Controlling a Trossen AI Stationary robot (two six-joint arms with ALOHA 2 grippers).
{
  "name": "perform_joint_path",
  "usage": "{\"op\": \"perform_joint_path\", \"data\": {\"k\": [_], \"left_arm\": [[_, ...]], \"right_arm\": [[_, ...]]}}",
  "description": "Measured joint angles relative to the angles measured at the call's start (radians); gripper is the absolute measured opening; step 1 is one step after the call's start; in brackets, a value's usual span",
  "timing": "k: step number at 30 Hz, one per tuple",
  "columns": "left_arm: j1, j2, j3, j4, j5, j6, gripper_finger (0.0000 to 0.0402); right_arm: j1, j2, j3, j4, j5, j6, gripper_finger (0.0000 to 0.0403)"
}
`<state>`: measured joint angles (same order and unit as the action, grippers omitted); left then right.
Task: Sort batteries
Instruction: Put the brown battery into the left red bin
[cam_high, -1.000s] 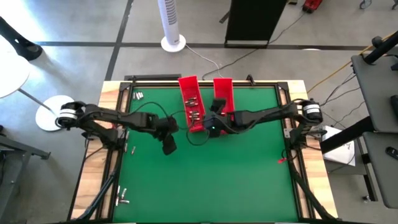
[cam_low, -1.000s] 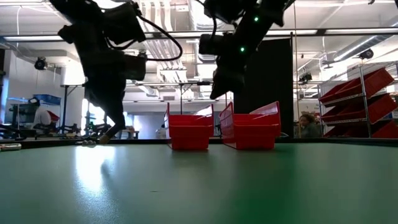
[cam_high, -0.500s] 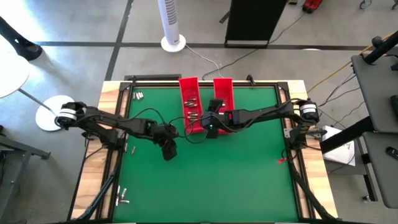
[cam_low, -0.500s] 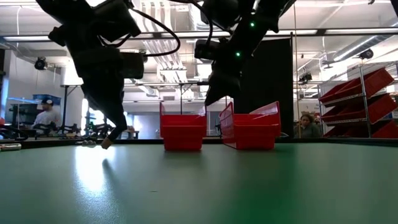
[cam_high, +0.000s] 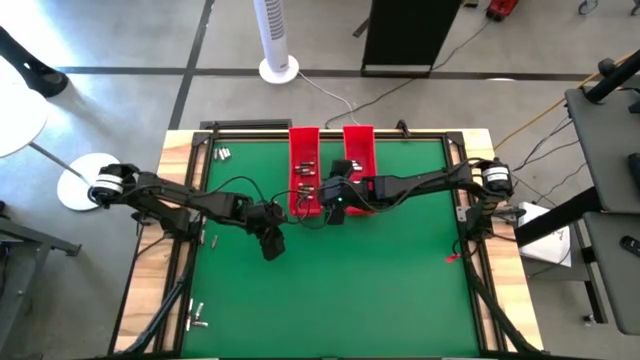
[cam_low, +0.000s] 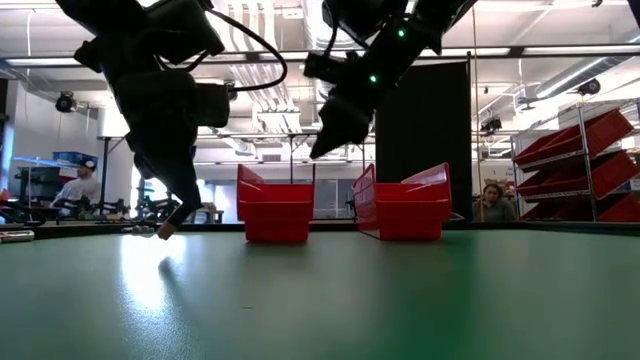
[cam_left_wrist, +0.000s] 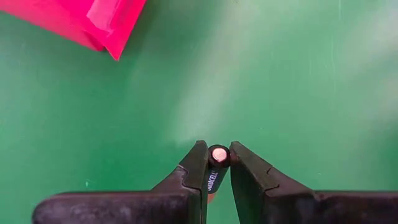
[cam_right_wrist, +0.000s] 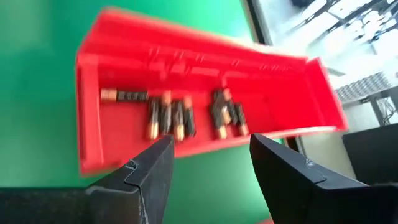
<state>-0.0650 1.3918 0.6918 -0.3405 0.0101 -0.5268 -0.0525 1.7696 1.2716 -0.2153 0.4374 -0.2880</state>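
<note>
On the green mat (cam_high: 330, 290), just left of the near end of the left red tray (cam_high: 303, 165), the left gripper (cam_high: 270, 245) points down at the surface. Its arm reaches in from the table's left edge with the elbow bent low. Only the left wrist view shows what it carries: a single dark battery (cam_left_wrist: 216, 169) with a coppery end cap, clamped between the two fingers (cam_left_wrist: 189, 177), with a corner of the left red tray (cam_left_wrist: 106, 28) beyond it. The low view shows this gripper (cam_low: 170, 225) tilted, its tip close above the mat, left of the tray (cam_low: 275, 215).

The high view shows small batteries (cam_high: 306, 168) lying inside the left red tray, but too small to count. The right wrist view shows them plainly: a loose row of dark cells with copper ends (cam_right_wrist: 180, 115) on the tray floor (cam_right_wrist: 124, 140), one lying apart toward the tray's end wall.

The right gripper (cam_high: 338, 195) hangs over the near end of the left red tray, between it and the right red tray (cam_high: 358, 150), its arm stretched in from the table's right edge. Its fingers (cam_right_wrist: 146, 174) stand apart with nothing between them. In the low view it hovers above the trays (cam_low: 330, 135).

A few stray batteries (cam_high: 222, 153) lie at the mat's far left corner, well apart from the left red tray.
</note>
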Motion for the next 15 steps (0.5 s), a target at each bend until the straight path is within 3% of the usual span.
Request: {"op": "perform_joint_path", "data": {"k": [7, 15], "left_arm": [[-0.023, 0.000, 0.001, -0.014, 0.000, -0.027, 0.0030], [-0.094, 0.000, 0.001, -0.014, -0.001, -0.033, 0.0030]], "right_arm": [[0.022, -0.076, 0.012, -0.010, 0.008, 0.008, 0.0205], [0.213, -0.262, -0.016, -0.194, 0.024, 0.124, 0.0198]]}}
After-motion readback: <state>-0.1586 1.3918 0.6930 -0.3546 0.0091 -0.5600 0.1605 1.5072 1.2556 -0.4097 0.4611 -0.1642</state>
